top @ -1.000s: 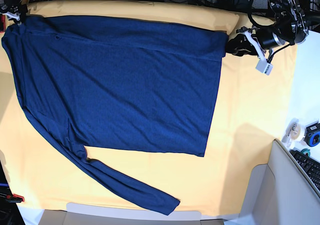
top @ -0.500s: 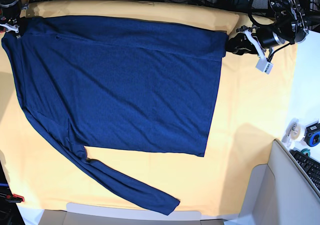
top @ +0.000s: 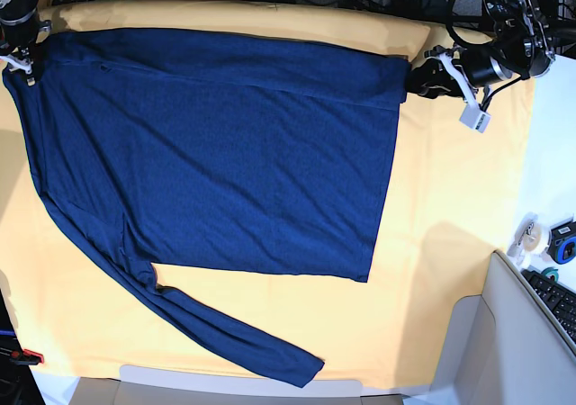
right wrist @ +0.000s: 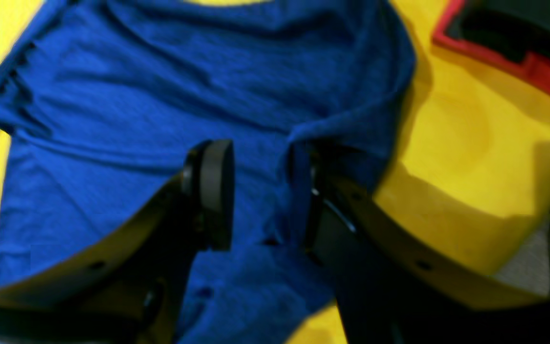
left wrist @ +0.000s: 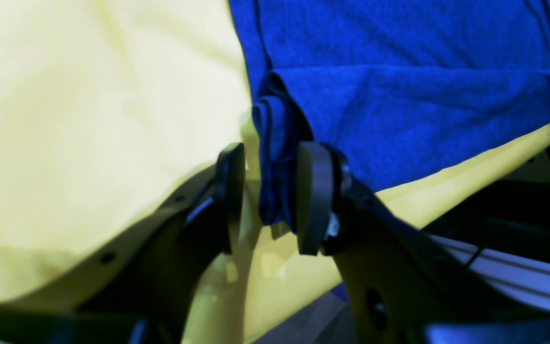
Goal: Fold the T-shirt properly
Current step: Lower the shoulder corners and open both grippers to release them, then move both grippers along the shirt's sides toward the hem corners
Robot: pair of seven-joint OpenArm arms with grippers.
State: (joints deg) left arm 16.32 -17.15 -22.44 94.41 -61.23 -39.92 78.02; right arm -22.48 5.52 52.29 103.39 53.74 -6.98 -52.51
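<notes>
T-shirt (top: 225,153) lying spread flat on the yellow table cloth (top: 450,243), one long sleeve (top: 225,337) trailing toward the near edge, the far edge already turned over in a band

Left gripper (left wrist: 270,191) sitting at the hem corner, a bunched wad of fabric hanging between its jaws; they are standing a little apart around it, so the pinch is looking loose. Right gripper (right wrist: 260,196) hovering spread over the shoulder end, one pad tucked beside a raised ridge, nothing pinched

Risks, as judged: the loose wad slipping out on a lift; the two ends rising unevenly and skewing the fold; the cloth underneath getting caught along with the shirt

Fabric is a soft, plain, fine-ribbed knit, limp and creasing easily, clinging in shallow folds; cloth is smooth and matte; pads are black, flat, rounded
</notes>
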